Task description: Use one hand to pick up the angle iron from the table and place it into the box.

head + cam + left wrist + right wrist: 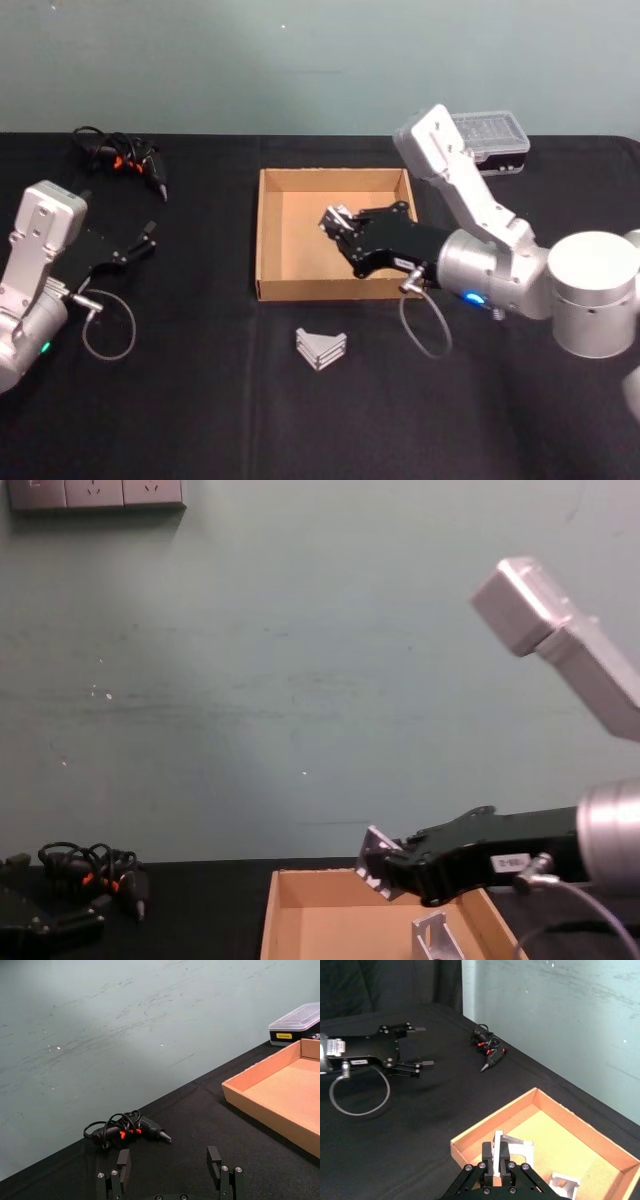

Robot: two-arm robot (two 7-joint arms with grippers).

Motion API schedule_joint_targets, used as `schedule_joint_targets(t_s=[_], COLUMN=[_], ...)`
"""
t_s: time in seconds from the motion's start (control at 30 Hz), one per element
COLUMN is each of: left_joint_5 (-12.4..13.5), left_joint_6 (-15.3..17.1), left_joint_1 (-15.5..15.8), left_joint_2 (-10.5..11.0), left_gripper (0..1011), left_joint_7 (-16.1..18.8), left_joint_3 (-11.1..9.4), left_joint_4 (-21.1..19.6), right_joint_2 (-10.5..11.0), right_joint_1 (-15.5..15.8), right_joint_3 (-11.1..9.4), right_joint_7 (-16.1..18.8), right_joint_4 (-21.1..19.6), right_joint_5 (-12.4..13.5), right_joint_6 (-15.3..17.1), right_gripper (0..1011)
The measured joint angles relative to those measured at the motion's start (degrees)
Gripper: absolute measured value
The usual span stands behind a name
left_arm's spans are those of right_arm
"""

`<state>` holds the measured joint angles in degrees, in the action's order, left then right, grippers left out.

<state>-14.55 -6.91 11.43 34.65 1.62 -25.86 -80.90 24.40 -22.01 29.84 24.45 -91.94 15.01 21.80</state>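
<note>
Gripping an angle iron (520, 1149) above the box (263, 230), the right gripper (497, 1157) hides part of it; the left gripper (168, 1162) is open, well apart.

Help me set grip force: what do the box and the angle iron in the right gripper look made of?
The box looks like plain tan cardboard, matte, with thin low walls. The angle iron held by the right gripper seems bare metal, perhaps aluminium or steel: pale silver-grey, dull sheen, crisp bend.
</note>
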Motion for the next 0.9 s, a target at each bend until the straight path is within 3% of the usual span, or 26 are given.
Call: schedule_joint_targets(t_s=[0.33, 0.4, 0.9], left_joint_5=[0.0, 0.0, 0.0], left_joint_6=[0.0, 0.0, 0.0], left_joint_1=[0.0, 0.0, 0.0], left_joint_2=[0.0, 0.0, 0.0], left_gripper=[1000, 1000, 1000], left_joint_7=[0.0, 0.0, 0.0], left_joint_3=[0.0, 0.0, 0.0], left_joint_4=[0.0, 0.0, 0.0], right_joint_2=[-3.8, -4.9, -8.8], right_joint_1=[-4.9, -6.5, -10.9], right_joint_3=[2.4, 3.2, 5.6], right_joint_7=[1.4, 2.1, 5.0], right_joint_4=[8.5, 11.9, 22.8], right_joint_5=[-2.1, -2.8, -4.6], right_joint_6=[0.0, -0.2, -1.8], right_gripper=[81, 81, 80])
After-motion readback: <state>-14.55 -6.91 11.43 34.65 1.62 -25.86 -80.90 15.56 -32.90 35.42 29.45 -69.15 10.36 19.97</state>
